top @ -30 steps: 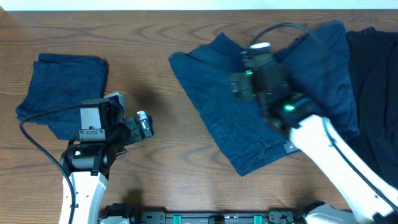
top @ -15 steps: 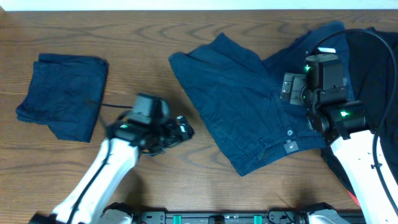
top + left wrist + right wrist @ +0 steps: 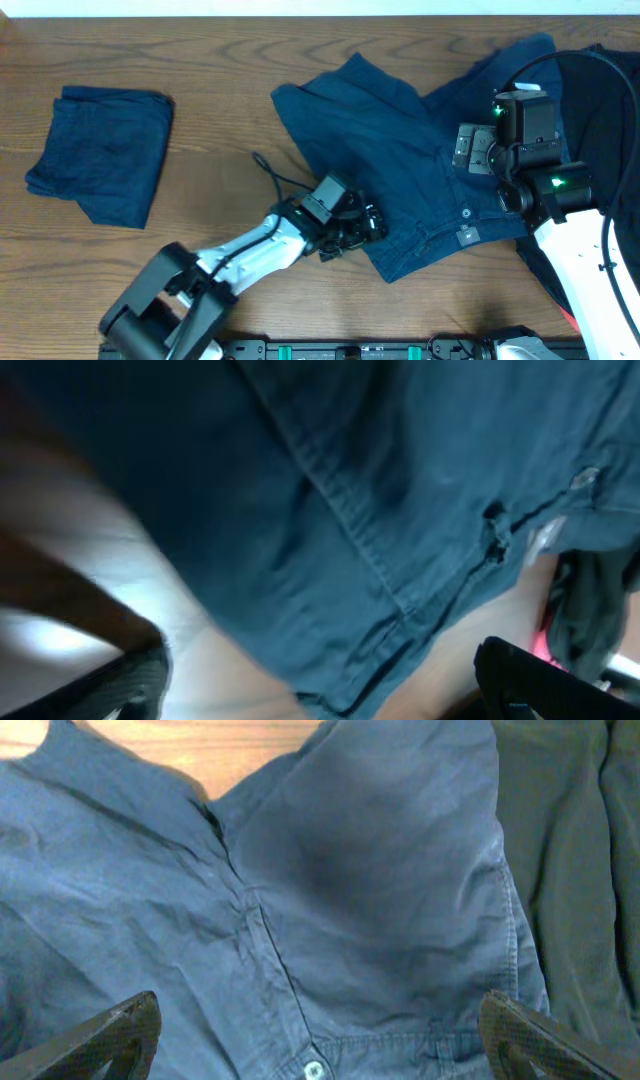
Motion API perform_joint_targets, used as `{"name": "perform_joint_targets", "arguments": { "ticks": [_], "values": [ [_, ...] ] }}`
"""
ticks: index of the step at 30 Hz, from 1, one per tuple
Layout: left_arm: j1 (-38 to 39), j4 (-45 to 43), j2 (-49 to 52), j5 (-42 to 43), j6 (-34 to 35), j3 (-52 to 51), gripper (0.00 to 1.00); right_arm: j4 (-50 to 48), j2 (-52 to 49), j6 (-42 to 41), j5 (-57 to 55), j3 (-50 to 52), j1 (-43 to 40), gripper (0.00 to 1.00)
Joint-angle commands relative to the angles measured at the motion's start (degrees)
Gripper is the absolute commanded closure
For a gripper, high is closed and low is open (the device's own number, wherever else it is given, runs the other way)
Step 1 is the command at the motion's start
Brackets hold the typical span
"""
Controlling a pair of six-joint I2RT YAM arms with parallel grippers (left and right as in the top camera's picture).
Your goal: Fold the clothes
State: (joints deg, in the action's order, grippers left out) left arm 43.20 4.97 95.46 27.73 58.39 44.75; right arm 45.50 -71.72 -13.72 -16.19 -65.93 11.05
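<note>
One dark navy cloth garment (image 3: 100,155) is lying folded; navy cloth shorts (image 3: 370,140) are lying unfolded, left hand (image 3: 372,222) and right hand (image 3: 465,150) hanging released.

Bare table (image 3: 220,100) lies between folded shorts (image 3: 100,150) and spread shorts (image 3: 380,150) (dark cloth (image 3: 605,130) far right).

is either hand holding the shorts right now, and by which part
Nothing is held. The left hand and right hand are both open above the unfolded shorts, gripping no cloth.

navy shorts (image 3: 380,150) spread open, rumpled, mid-table (button waistband at near side); second pair (image 3: 100,150) folded, far left.
</note>
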Motion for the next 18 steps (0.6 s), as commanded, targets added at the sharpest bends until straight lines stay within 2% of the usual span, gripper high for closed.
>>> {"name": "perform_joint_targets", "arguments": {
  "ticks": [1,2,4,6,10,12,14,15,18],
  "values": [
    [2.01,-1.22,4.15,-0.28,9.38,-0.42,0.01,0.63,0.85,-1.05,0.13,-0.48,-0.39,0.01],
    [2.69,-1.90,5.11,-0.26,10.84,-0.42,0.02,0.76,0.85,-1.05,0.13,-0.48,-0.39,0.01],
    [3.80,-3.52,6.45,-0.17,12.52,-0.42,0.09,0.79,0.85,-1.05,0.13,-0.48,-0.39,0.01],
    [4.94,-5.35,7.10,0.48,13.84,-0.42,0.21,0.76,0.85,-1.05,0.13,-0.48,-0.39,0.01],
    [6.51,-7.85,7.08,1.88,13.97,-0.39,0.30,0.79,0.85,-1.05,0.13,-0.48,-0.39,0.01],
    [6.64,-7.74,7.08,1.88,13.90,-0.39,0.52,0.79,0.85,-1.05,0.13,-0.48,-0.39,0.01],
    [6.45,-7.21,7.08,1.86,13.22,-0.39,0.86,0.79,0.85,-1.05,0.13,-0.48,-0.39,0.01],
    [6.19,-6.88,7.08,1.86,12.81,-0.39,0.94,0.79,0.87,-1.05,0.11,-0.48,-0.39,0.01],
    [4.46,-3.80,6.75,1.86,10.64,-0.39,0.94,0.87,0.92,-1.05,0.11,-0.48,-0.42,0.01]
  ]
}}
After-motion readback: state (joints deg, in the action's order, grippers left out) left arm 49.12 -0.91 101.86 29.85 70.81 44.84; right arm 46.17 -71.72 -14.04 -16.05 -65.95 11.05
